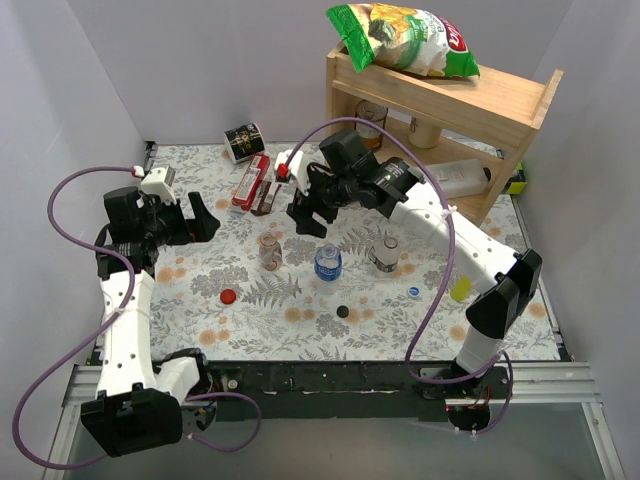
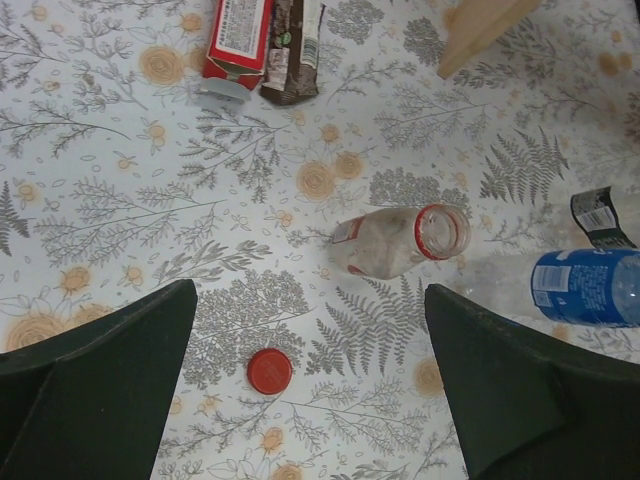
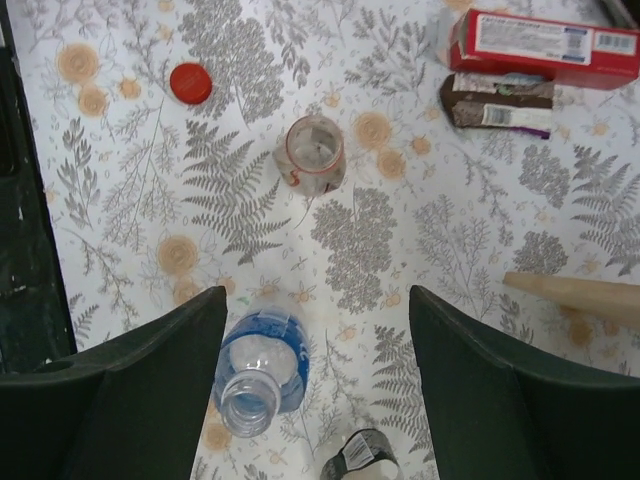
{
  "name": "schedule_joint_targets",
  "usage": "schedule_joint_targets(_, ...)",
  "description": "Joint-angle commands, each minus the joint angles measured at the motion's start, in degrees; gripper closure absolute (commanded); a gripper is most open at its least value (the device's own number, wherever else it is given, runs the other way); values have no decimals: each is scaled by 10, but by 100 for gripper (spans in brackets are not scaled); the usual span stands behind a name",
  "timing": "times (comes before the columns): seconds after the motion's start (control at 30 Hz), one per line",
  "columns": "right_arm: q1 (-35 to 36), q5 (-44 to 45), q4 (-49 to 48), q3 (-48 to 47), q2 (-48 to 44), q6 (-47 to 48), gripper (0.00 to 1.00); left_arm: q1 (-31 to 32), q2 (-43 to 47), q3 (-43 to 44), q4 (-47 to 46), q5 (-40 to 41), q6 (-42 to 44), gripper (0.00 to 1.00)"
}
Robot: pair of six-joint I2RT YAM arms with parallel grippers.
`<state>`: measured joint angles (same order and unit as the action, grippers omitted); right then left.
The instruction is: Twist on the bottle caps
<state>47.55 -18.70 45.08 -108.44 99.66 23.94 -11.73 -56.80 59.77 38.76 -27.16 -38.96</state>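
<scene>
Robot lab cell: white partition walls (image 1: 200, 70), arms (image 1: 125, 320) bolted to rail (image 1: 560, 385).

floral table (image 1: 190, 300) with bottles (image 1: 327, 263), loose caps (image 1: 228, 295)

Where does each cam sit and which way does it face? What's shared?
Top external: fixed above and behind the bases, looking down across the table toward the wooden shelf; both arms show, with left gripper and right gripper.
Left wrist: on the left arm, looking down at the red cap and tan-label bottle; its fingers frame the bottom.
Right wrist: on the right arm, looking down into the blue-label bottle; its fingers frame the bottom.
Shared: all three see the red cap and both bottles.
</scene>
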Motion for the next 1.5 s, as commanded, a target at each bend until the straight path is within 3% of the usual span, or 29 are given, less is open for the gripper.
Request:
schedule_joint_targets(0.0,0,42,59,31,-43,42,20,-12,26,-9,6,-86,1,2)
schedule_joint_targets(0.4,1,34,94,113,-94,73,25,-23,12,17,11,-151,23,2)
schedule_joint_targets(1.27,19,19,77,151,-79,93,35,-23,-21,18,-8,-192,16,2)
schedule_joint_targets(1.47,22,19,76,144,-61,95,42,-17,-27,16,-4,-212,31,2)
